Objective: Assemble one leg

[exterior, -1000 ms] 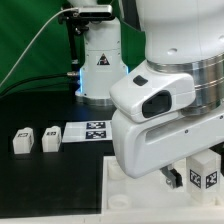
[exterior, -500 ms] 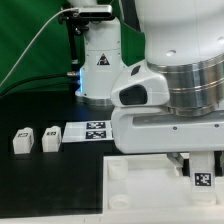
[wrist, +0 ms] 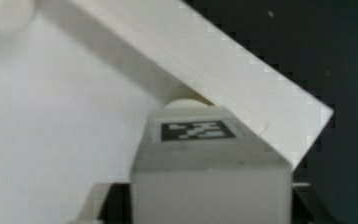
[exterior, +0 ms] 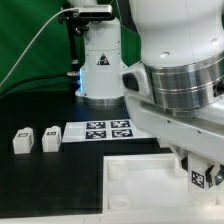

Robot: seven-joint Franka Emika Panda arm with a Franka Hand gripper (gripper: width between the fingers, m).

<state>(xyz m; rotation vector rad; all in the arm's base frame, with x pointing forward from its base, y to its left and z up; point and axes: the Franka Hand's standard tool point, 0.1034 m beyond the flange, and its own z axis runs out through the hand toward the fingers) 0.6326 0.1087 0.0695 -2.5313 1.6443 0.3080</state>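
My gripper (exterior: 199, 170) is shut on a leg (exterior: 201, 179), a small white block with a black-and-white tag, at the exterior view's lower right. It holds the leg over the right corner of the large white tray-like piece (exterior: 140, 172). In the wrist view the leg (wrist: 199, 150) fills the space between the jaws of the gripper (wrist: 202, 206), its tagged end close to the tray piece's (wrist: 51, 120) raised rim. Whether the leg touches the tray piece I cannot tell. Two more legs (exterior: 23, 142) (exterior: 51, 138) lie on the black table at the exterior view's left.
The marker board (exterior: 104, 130) lies flat behind the tray piece, in front of the robot base (exterior: 100, 62). My arm's large white and grey wrist (exterior: 180, 80) hides the right side of the scene.
My wrist has turned and the gripper has closed on the leg. More of the marker board and the tray piece now shows.
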